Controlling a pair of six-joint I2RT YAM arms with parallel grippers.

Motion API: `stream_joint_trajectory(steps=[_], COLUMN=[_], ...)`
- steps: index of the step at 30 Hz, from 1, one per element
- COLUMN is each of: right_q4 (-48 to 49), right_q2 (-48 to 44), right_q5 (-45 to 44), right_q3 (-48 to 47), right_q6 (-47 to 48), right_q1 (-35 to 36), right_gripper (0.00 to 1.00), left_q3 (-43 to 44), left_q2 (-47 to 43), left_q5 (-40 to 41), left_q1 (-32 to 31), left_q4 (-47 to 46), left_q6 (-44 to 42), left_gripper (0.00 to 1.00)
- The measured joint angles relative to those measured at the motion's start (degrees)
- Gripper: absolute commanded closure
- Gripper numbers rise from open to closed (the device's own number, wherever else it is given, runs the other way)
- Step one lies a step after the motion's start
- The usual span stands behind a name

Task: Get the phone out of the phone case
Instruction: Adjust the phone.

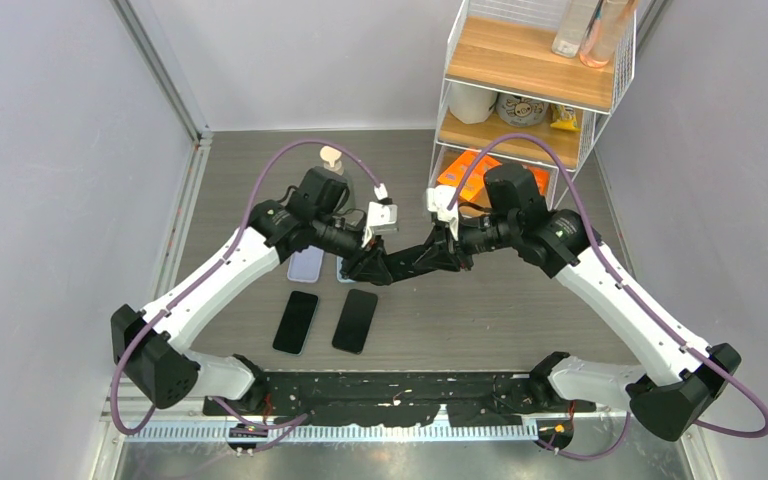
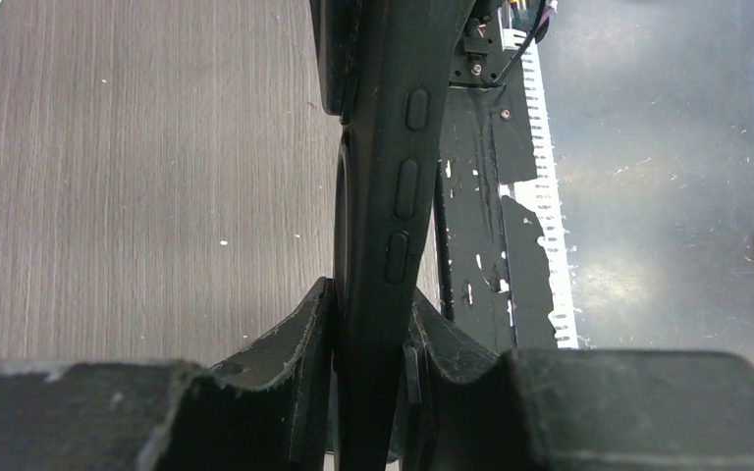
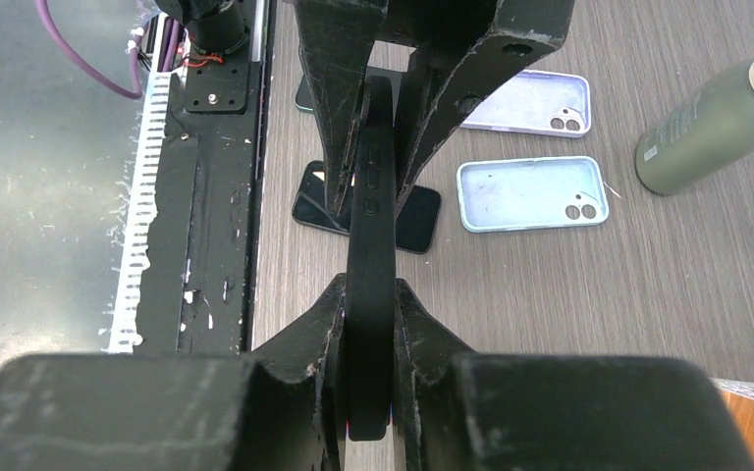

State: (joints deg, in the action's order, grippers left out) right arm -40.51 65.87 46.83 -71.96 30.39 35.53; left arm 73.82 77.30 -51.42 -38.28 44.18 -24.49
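Note:
A black phone in a black case (image 2: pixel 393 186) is held edge-on in the air between both grippers, over the table's middle (image 1: pixel 401 264). Its side buttons show in the left wrist view. My left gripper (image 2: pixel 373 309) is shut on one end of it. My right gripper (image 3: pixel 370 294) is shut on the other end (image 3: pixel 370 245). In the top view the left gripper (image 1: pixel 372 268) and the right gripper (image 1: pixel 432 260) face each other tip to tip. I cannot tell whether the phone has come loose from the case.
Two bare black phones (image 1: pixel 296 322) (image 1: pixel 355 320) lie on the table in front of the grippers. Two empty cases, lavender (image 3: pixel 530 103) and light blue (image 3: pixel 530 193), lie beyond them. A green bottle (image 3: pixel 717 123) stands at the back. A wire shelf rack (image 1: pixel 530 70) fills the back right.

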Motion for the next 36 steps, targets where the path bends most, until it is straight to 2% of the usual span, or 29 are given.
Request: stream_joint_trajectory(steps=[2,5,6,10,11,12,13,17,19,21,36], right_q4=[0.07,0.17,0.15,0.15,0.20,0.24,0.26,1.51,3.23,4.94,11.39], right_q2=[0.00,0.00,0.00,0.00,0.00,0.00,0.00,0.00,0.00,-0.11,-0.24], right_q5=[0.04,0.20,0.20,0.24,0.22,0.22,0.22,0.22,0.20,0.17,2.58], right_q3=[0.17,0.35,0.42,0.68,0.74,0.81,0.90,1.49,1.57,1.75,3.65], right_q6=[-0.35,-0.63,-0.72,-1.09,-1.22,-1.36,-1.53,-2.23,-2.34,-2.67,-8.72], right_q1=[0.00,0.00,0.00,0.00,0.00,0.00,0.00,0.00,0.00,-0.02,-4.22], right_gripper=[0.95,0.95,0.95,0.95,0.92,0.88,0.74,0.40,0.29,0.24,0.24], left_q3=[0.00,0.00,0.00,0.00,0.00,0.00,0.00,0.00,-0.15,-0.50,-4.79], left_q2=[0.00,0.07,0.09,0.26,0.28,0.28,0.28,0.26,0.26,0.20,-3.69], left_q5=[0.00,0.02,0.04,0.11,0.26,0.44,0.59,1.38,2.36,2.86,5.88], left_q1=[-0.02,-0.13,-0.24,-0.37,-0.39,-0.46,-0.55,-0.61,-0.63,-0.66,-0.66], left_q4=[0.26,0.57,0.66,1.20,1.27,1.31,1.38,1.90,2.67,3.34,2.23], left_q6=[-0.35,-1.22,-1.51,-2.51,-2.58,-2.64,-2.75,-2.69,-2.34,-2.58,-1.81], left_gripper=[0.79,0.98,1.00,1.00,1.00,1.00,1.00,1.00,1.00,1.00,1.00])
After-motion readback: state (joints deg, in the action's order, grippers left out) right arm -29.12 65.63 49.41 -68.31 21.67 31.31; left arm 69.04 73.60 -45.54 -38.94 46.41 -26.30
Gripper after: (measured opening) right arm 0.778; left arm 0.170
